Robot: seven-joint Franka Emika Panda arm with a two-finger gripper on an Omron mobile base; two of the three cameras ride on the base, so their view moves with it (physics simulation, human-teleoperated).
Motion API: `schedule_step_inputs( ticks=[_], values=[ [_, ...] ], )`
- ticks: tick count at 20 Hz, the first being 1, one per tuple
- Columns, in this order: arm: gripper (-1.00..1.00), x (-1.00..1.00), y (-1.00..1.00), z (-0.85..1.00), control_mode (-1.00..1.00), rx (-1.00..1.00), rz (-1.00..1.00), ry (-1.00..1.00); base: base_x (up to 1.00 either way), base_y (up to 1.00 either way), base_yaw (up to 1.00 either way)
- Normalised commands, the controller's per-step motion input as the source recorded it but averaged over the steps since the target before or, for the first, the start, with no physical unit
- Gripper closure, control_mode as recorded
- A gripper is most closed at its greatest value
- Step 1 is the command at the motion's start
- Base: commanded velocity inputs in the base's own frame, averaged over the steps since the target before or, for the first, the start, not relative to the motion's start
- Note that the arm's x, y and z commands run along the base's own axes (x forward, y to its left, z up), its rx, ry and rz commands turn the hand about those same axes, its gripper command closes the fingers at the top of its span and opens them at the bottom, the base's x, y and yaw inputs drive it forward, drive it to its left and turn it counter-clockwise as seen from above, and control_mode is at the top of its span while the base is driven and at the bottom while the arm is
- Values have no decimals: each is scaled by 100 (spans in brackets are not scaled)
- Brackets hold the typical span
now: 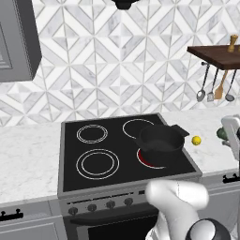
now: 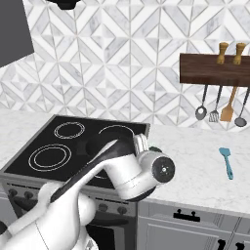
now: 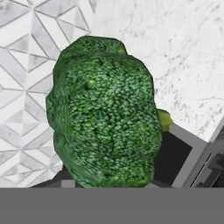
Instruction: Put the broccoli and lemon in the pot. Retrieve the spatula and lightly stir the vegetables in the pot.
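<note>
None of the task's three steps looks finished. The pot [image 1: 160, 143] stands on the stove's front right burner and seems to hold nothing, the lemon [image 1: 196, 140] lies on the counter just beside the stove, and the spatula [image 2: 226, 161] rests on the counter under the utensil rack [image 2: 215, 69]. The hand view brings the broccoli [image 3: 104, 111] very close, above counter and stove edge; whether the fingers are clamped on it I cannot tell. The left base view shows the lemon, the right one the spatula.
</note>
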Motion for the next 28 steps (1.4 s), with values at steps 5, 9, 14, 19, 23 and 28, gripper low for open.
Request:
schedule_step_inputs(
  ticks=[5, 9, 14, 19, 23, 28],
  values=[
    [100, -11, 89, 97, -100, -10, 11, 12, 0, 0, 0],
    [100, 0, 62, 86, -100, -9, 16, 20, 0, 0, 0],
    [100, 25, 34, 32, -100, -5, 17, 31, 0, 0, 0],
    [100, 34, 42, -7, -100, -9, 9, 22, 0, 0, 0],
    [100, 39, 25, -41, -100, -7, 1, 11, 0, 0, 0],
    [100, 22, 7, -56, -100, -2, 1, 12, 0, 0, 0]
  ],
)
